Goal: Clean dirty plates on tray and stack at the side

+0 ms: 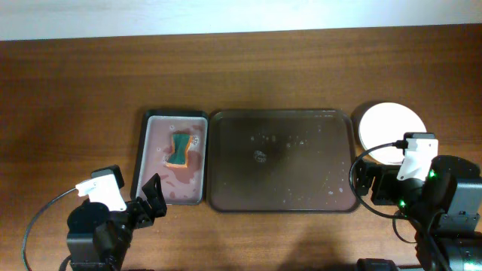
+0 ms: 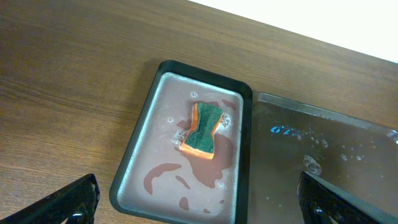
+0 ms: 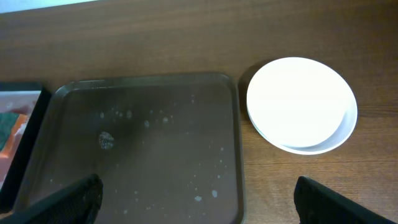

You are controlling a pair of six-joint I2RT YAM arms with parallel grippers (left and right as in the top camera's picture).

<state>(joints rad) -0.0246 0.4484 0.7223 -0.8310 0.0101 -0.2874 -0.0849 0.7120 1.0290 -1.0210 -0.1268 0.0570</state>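
**Item: the plates [image 3: 301, 102].** They are stacked on the tabletop [image 1: 75, 90], just beside the right short edge of the tray [image 1: 280, 160] and clear of its rim. The top plate is white and shows no red streaks. A second rim shows beneath it; how many plates lie below cannot be confirmed. Judgement: the stack sits there because the task calls for a set-down place at the side, away from the wet working surface.

**The tray.** It holds no plate, only droplets and a small patch of suds on its floor. Judgement: cleaning and stacking look complete, or very nearly so.

**Left of the tray.** The small tray [image 2: 146, 155] lies against the tray's left edge. It holds pinkish water and the sponge [image 2: 203, 129], which neither tool touches. It was probably left there to contain drips.

**Right tool [image 1: 364, 181].** Its fingers are spread wide and hold nothing. It sits off the tray's near right corner, close to the stack on its near side but apart from it.

**Left tool [image 1: 151, 197].** It is likewise wide and empty. It sits off the tray's near left corner, by the small tray's near end and well apart from the plates.
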